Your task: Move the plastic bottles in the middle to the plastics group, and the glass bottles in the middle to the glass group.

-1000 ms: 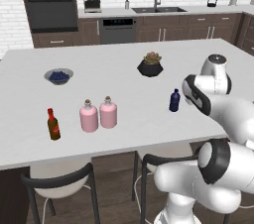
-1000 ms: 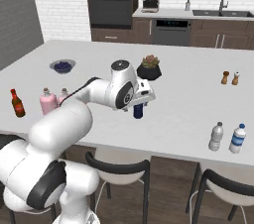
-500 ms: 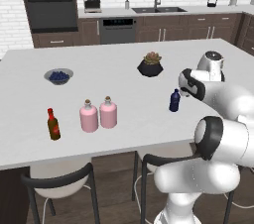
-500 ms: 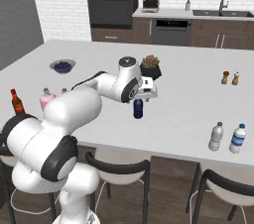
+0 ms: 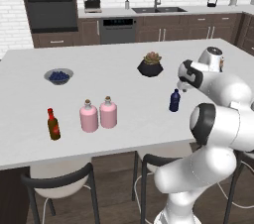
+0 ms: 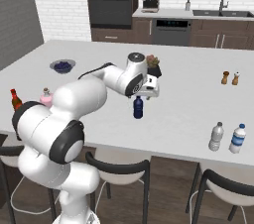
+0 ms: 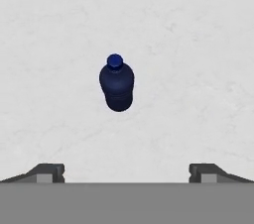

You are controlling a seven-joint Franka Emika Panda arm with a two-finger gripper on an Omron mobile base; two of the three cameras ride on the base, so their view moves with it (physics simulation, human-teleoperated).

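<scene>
The two pink flasks (image 5: 98, 114) stand together by the sauce bottle (image 5: 53, 124), so glass looks done. The dark blue bottle (image 7: 116, 84) stands alone mid-counter, below the empty, wide-spread gripper (image 7: 127, 171). It must join the plastic bottles (image 6: 227, 138).

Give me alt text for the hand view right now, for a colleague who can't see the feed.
Looking straight down, a small dark blue bottle with a blue cap stands upright on the pale counter, centred side to side in the frame. The open claw hangs above it, its two dark fingertips spread wide at the bottom edge, holding nothing.
</scene>
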